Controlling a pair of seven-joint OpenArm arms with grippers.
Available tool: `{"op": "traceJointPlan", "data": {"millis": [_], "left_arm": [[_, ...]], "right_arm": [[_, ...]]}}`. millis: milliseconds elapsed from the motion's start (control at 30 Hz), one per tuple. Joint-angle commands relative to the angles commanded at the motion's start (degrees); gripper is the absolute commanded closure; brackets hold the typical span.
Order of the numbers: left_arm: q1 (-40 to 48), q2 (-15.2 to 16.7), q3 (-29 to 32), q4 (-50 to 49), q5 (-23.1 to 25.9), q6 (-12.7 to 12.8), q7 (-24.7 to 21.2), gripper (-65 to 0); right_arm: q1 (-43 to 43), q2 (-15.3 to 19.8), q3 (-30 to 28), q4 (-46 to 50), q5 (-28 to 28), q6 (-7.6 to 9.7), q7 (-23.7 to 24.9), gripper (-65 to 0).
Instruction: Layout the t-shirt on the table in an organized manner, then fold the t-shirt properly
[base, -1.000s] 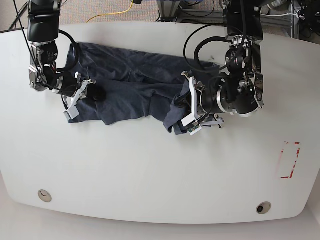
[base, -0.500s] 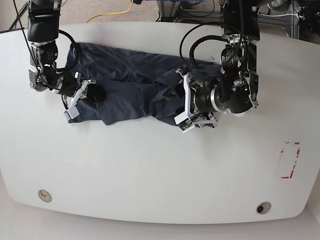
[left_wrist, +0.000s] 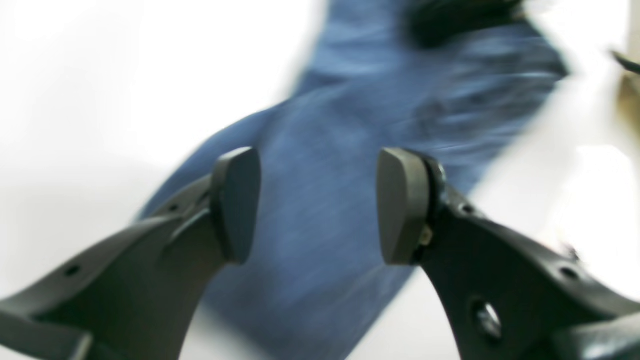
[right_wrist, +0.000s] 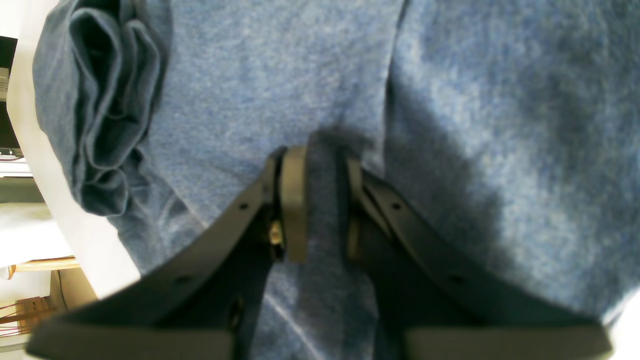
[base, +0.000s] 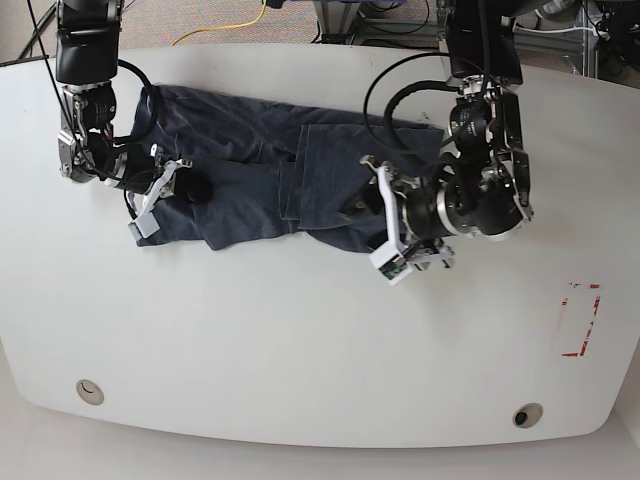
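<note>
Folded over now, the loose end of the t-shirt (base: 330, 170) that hung bunched beneath the left gripper (base: 375, 205) a second ago lies as a flatter panel, its near end laid across the middle of the cloth, and the left arm (base: 485, 150) has shifted slightly since the last frame, while the right arm (base: 90, 110) has kept its place

Dark blue and rumpled, the t-shirt stretches sideways over the far half of the white bench (base: 300, 340), from beneath the right gripper (base: 180, 187) to beneath the left one; creases run through its middle, and a straight folded edge shows near the panel

Wide apart stand the left jaws, with two grey pads (left_wrist: 237, 205) facing each other and cloth visible between and beyond them in the left wrist view, which is blurred; nothing appears pinched there

On the other side, the right jaws are narrow, a small gap showing between their tips right over the fabric; whether they pinch any of it I cannot tell

Nearer the front of the bench are two round holes (base: 89, 391), one toward each front corner, and a broken red tape mark (base: 580, 320) lies near the edge on the left arm's side
</note>
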Motion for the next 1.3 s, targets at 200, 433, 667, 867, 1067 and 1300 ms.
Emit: {"op": "traceJointPlan", "data": {"millis": [200, 433, 667, 867, 1067, 1300], "left_arm": [[3.7, -3.0, 0.0, -0.2, 9.7, 0.0, -8.4, -18.5], [4.7, -2.9, 1.7, -6.5, 11.6, 0.0, -11.2, -1.9], [5.5, -2.7, 2.5, -13.2, 11.6, 0.0, -14.3, -1.7], [5.7, -3.3, 2.3, -18.1, 11.7, 0.0, -14.8, -1.7], [6.0, -4.9, 2.4, -19.2, 11.7, 0.0, -14.8, -1.7], [7.9, -5.5, 2.2, -17.1, 11.7, 0.0, -14.6, -1.7]], "right_arm": [[0.2, 0.0, 0.1, 0.0, 0.0, 0.0, 0.0, -9.5], [-0.1, -1.0, 0.1, 3.0, 0.0, 0.0, 0.0, -9.5], [-0.1, -1.2, 0.1, 7.6, 0.0, 0.0, -0.4, -9.8], [-0.1, -0.7, 1.0, 14.4, 4.5, 0.0, -0.4, -12.0], [-0.3, 0.4, 7.3, 18.4, 12.1, 0.0, -3.5, -29.5], [-2.4, 0.4, 23.0, 16.4, 15.4, 0.0, -10.1, -61.8]]}}
